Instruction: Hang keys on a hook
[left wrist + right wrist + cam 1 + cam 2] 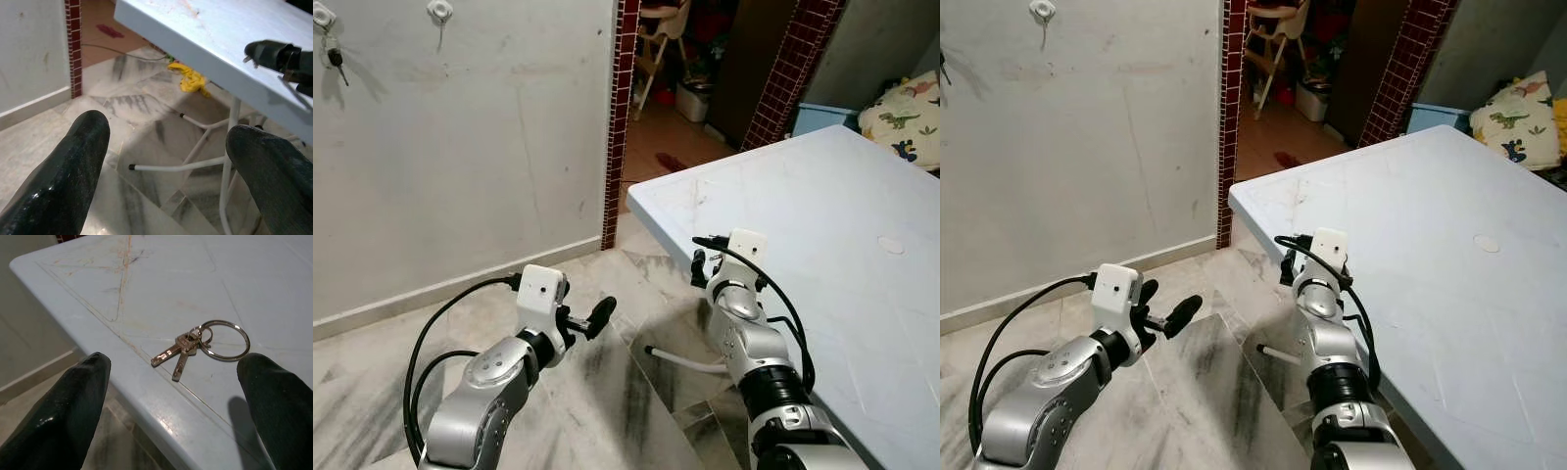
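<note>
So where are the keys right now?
The keys lie on the pale blue table near its edge, just ahead of the open right gripper.

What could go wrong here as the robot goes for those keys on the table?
The keys lie flat near the table edge, so the open right end effector might nudge them off onto the floor rather than pinch them. The thin ring lies flush with the tabletop, so the thick fingers may slip over it. The free hook sits high on the wall beside a hook already holding a key, so reaching it could be awkward.

Silver arms, black cables, white wrist cameras
</note>
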Motion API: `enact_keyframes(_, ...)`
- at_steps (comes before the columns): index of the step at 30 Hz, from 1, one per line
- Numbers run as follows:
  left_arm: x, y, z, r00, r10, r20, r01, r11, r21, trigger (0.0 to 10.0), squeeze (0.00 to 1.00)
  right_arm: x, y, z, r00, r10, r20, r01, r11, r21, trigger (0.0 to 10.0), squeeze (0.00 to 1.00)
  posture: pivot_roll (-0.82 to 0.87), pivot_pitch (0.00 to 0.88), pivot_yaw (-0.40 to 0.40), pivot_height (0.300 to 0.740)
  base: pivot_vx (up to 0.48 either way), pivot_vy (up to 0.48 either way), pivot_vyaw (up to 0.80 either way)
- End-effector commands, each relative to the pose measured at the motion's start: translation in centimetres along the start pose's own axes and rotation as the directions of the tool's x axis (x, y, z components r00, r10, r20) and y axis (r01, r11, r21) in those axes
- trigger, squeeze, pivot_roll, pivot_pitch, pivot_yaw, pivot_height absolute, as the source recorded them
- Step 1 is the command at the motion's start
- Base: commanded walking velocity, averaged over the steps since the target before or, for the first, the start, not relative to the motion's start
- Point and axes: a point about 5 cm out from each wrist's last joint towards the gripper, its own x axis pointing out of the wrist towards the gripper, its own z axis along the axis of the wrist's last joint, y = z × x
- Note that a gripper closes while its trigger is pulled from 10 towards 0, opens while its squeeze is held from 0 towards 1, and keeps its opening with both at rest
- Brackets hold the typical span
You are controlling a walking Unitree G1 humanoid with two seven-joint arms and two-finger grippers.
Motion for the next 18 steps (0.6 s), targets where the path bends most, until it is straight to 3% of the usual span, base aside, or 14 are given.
enact_keyframes(1,-0.3,-0.1,0.4,1.000,-0.003,0.005,0.003,1.000,0.010,10.0,0.00,0.3,-0.3,0.5,0.999,-0.020,0.029,0.020,1.000,-0.007,9.7,0.00,0.23,0.023,-0.084,0.740,0.000,0.000,0.00)
enact_keyframes(8,-0.6,0.1,0.8,1.000,0.003,0.018,-0.004,1.000,0.021,10.0,0.00,0.7,-0.4,0.8,0.997,0.020,0.072,-0.020,1.000,-0.004,10.0,0.00,0.24,0.024,-0.085,0.740,0.000,0.000,0.00)
enact_keyframes(10,-0.4,-0.1,2.3,0.995,-0.001,0.096,-0.002,1.000,0.031,10.0,0.00,0.0,0.3,2.3,0.972,0.121,0.203,-0.114,0.992,-0.047,10.0,0.00,0.24,0.021,-0.084,0.740,0.000,0.000,0.00)
enact_keyframes(11,-0.4,-0.1,2.3,0.995,-0.001,0.096,-0.002,1.000,0.031,10.0,0.00,0.0,0.3,2.3,0.972,0.121,0.203,-0.114,0.992,-0.047,10.0,0.00,0.24,0.021,-0.084,0.740,0.000,0.000,0.00)
enact_keyframes(14,-0.1,-0.1,3.7,0.986,0.032,0.166,-0.040,0.998,0.050,10.0,0.00,-1.6,-0.4,2.9,0.941,0.157,0.300,-0.134,0.986,-0.097,10.0,0.00,0.21,0.008,-0.084,0.740,0.000,0.000,0.00)
enact_keyframes(18,0.1,0.1,3.8,0.984,0.050,0.173,-0.058,0.998,0.041,10.0,0.00,-3.3,-1.5,3.2,0.920,0.161,0.356,-0.131,0.986,-0.107,10.0,0.00,0.19,0.001,-0.080,0.740,0.000,0.000,0.00)
